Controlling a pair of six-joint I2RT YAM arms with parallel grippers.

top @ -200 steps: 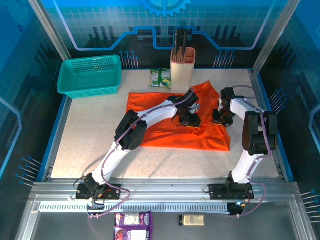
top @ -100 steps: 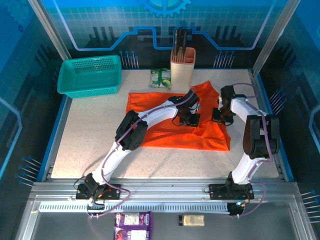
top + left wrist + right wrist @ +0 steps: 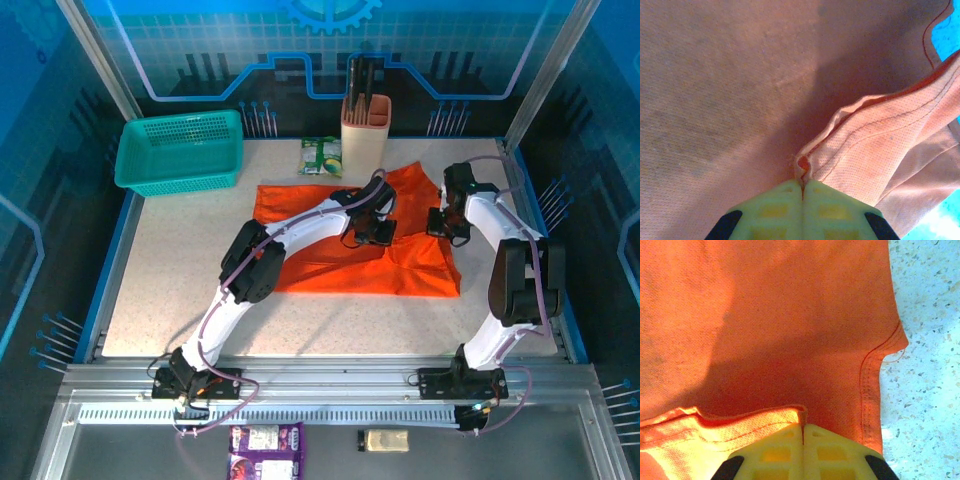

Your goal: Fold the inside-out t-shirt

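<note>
The left end effector (image 3: 802, 184) and right end effector (image 3: 803, 426), each closed tight on a t-shirt (image 3: 420, 272) hem, have moved nearer the knife block (image 3: 365, 128), advancing the fold.

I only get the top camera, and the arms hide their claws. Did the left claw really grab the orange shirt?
Observer: Yes. In the left wrist view the left gripper is closed, pinching a folded hem of the t-shirt.
Operator: What about the other claw?
Observer: The right gripper is closed too, pinching a stitched edge of the cloth.
Operator: Is it close to the shirt's side?
Observer: Yes. Its wrist view shows a seamed edge of the shirt just to its right, with the bare speckled table beyond it.
</note>
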